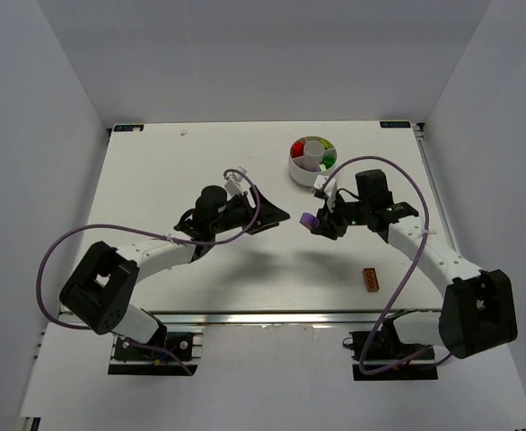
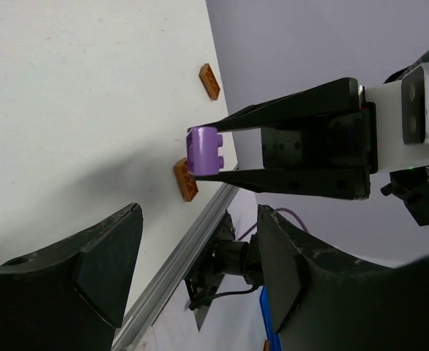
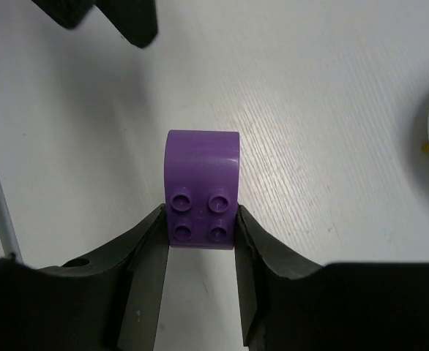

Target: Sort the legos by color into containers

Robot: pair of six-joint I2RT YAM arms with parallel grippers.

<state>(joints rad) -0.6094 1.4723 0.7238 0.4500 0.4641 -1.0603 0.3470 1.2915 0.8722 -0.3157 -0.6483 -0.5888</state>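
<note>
The right fingers [image 3: 147, 252] squeeze the purple lego [image 3: 202, 175] above the tabletop [image 1: 155, 180], probably to pass it to the left gripper, while the left fingers [image 2: 108, 248] hang open and hold nothing.

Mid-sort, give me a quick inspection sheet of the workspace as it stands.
Surface: white table, no spills seen.
Job's things: purple brick held above the table; two orange bricks loose on the table; dish holding red and green pieces.
Clutter: nothing seen.
Grippers: right gripper shut on purple brick; left gripper open, empty.
Cables: purple cables loop off both arms.
Surroundings: plain walls; metal rail at near edge.
</note>
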